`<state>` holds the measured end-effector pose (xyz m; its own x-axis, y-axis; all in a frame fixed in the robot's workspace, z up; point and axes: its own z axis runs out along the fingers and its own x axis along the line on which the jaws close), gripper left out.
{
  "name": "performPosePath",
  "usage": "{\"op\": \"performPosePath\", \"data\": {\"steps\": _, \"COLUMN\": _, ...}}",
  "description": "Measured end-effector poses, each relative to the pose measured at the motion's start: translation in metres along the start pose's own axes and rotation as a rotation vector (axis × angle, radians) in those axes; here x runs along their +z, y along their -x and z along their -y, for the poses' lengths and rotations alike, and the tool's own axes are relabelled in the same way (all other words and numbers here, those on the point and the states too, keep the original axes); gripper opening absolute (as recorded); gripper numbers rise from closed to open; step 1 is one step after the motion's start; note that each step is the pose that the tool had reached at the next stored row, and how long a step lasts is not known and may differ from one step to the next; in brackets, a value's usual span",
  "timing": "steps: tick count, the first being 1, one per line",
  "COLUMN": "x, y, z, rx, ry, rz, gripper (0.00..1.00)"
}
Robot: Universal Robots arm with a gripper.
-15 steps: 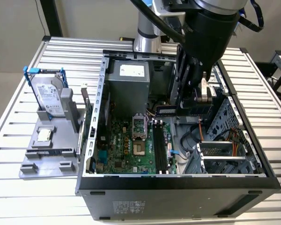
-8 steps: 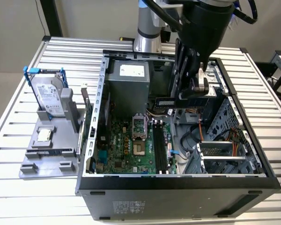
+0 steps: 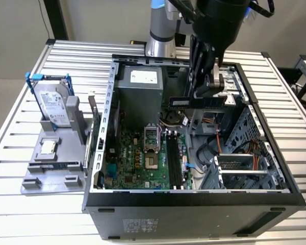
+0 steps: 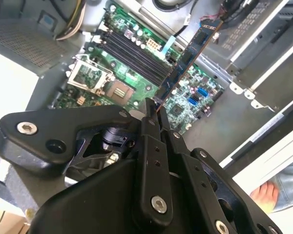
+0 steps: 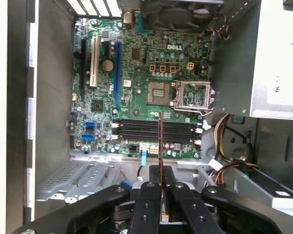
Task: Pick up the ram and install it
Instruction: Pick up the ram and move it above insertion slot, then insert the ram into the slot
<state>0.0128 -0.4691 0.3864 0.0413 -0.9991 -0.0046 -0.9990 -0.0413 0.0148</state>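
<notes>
Exterior view: the claw (image 3: 213,91) was clenched on the ram (image 3: 194,102), holding it level above the open computer case (image 3: 99,143), which stood on the slatted surface (image 3: 41,214). Second wrist view: the ram (image 4: 188,56) projected from the claw (image 4: 152,109) over the motherboard (image 4: 195,92), apparently clear of the black slots (image 4: 134,53). First wrist view: the ram (image 5: 160,141) showed edge-on as a thin strip extending from the claw (image 5: 160,170) across the slots (image 5: 136,130)
</notes>
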Motion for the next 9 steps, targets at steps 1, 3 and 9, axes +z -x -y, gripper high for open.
{"op": "performPosePath", "data": {"steps": 1, "x": 0.0, "y": 0.0024, "z": 0.0004, "rx": 0.0, "ry": 0.0, "rz": 0.0, "gripper": 0.0}}
{"op": "performPosePath", "data": {"steps": 3, "x": 0.0001, "y": 0.0065, "z": 0.0012, "rx": 0.0, "ry": 0.0, "rz": -0.0001, "gripper": 0.0}}
{"op": "performPosePath", "data": {"steps": 9, "x": 0.0003, "y": 0.0081, "z": 0.002, "rx": 0.001, "ry": 0.0, "rz": 0.0, "gripper": 0.0}}
